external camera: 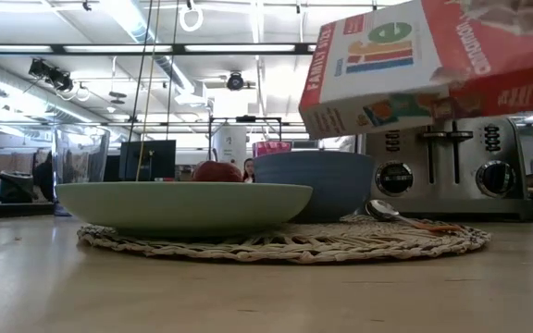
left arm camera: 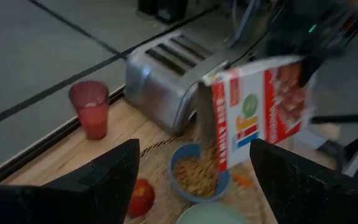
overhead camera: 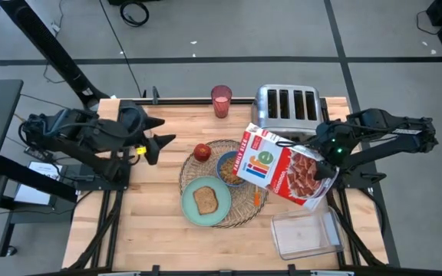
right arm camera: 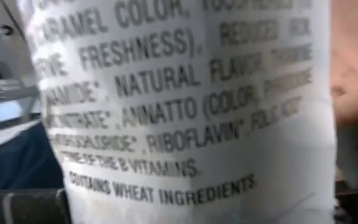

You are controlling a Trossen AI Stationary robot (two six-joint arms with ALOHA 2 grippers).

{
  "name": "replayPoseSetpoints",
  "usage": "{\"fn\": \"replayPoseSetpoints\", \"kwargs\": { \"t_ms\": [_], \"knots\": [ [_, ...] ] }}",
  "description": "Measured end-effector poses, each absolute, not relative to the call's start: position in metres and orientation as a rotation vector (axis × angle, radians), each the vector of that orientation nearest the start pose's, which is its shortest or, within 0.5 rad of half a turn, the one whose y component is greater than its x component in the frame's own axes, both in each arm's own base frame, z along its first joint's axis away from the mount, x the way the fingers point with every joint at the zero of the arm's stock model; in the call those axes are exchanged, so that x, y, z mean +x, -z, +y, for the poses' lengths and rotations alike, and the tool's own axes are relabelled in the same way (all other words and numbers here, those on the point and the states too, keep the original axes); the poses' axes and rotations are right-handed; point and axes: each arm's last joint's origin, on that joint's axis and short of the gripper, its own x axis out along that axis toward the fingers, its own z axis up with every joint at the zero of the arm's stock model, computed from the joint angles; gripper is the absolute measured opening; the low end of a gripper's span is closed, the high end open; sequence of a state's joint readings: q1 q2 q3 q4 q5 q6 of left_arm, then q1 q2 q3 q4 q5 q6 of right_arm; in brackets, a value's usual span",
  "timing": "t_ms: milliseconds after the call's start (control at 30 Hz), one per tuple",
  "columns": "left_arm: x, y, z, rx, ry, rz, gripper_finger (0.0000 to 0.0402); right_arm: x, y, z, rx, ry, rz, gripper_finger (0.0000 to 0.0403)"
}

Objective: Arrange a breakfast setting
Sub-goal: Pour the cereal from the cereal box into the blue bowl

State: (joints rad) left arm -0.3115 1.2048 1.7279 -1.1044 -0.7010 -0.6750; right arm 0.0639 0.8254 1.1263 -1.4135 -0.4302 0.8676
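A round wicker placemat (overhead camera: pixel 240 208) carries a teal plate (overhead camera: pixel 192 211) with a toast slice (overhead camera: pixel 206 201), a blue bowl (overhead camera: pixel 225 170) of cereal and an orange-handled spoon (overhead camera: pixel 258 198). A red apple (overhead camera: pixel 202 152) sits at the mat's far left rim. A pink cup (overhead camera: pixel 221 100) stands at the table's far edge. My right gripper (overhead camera: pixel 324 162) is shut on a red and white cereal box (overhead camera: pixel 282 169), tipped with its open end over the bowl; cereal (left arm camera: pixel 205 158) falls from it. My left gripper (overhead camera: pixel 167 130) hovers open, left of the apple, holding nothing. My right gripper holds the cereal box near its closed end (left arm camera: pixel 294 74), coming from the table's right and slanting down. The box is lifted clear and tilted, its open end (left arm camera: pixel 207 106) lowest, above the bowl. Wrist and box hide how the fingers sit on it.
A silver four-slot toaster (overhead camera: pixel 286 106) stands at the far edge just behind the box. A clear plastic container (overhead camera: pixel 307 234) lies near the front right corner. Bare wood lies left of the mat and along the near edge.
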Motion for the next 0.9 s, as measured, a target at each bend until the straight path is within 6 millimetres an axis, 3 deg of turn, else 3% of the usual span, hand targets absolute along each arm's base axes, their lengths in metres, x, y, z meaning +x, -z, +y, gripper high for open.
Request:
{"fn": "replayPoseSetpoints", "kwargs": {
  "t_ms": [267,733,900],
  "knots": [
    [0.181,-0.486,-0.039,-0.399,-0.489,0.264,0.0309,0.105,-0.337,0.018,0.891,0.085,1.31,0.0232],
    [0.187,-0.484,-0.04,-0.287,-0.516,0.281,0.0309,0.11,-0.343,0.016,1.253,0.118,1.299,0.0232],
    [0.195,-0.48,-0.042,-0.22,-0.52,0.311,0.0309,0.115,-0.344,0.015,1.284,0.098,1.271,0.0232]
  ]
}}
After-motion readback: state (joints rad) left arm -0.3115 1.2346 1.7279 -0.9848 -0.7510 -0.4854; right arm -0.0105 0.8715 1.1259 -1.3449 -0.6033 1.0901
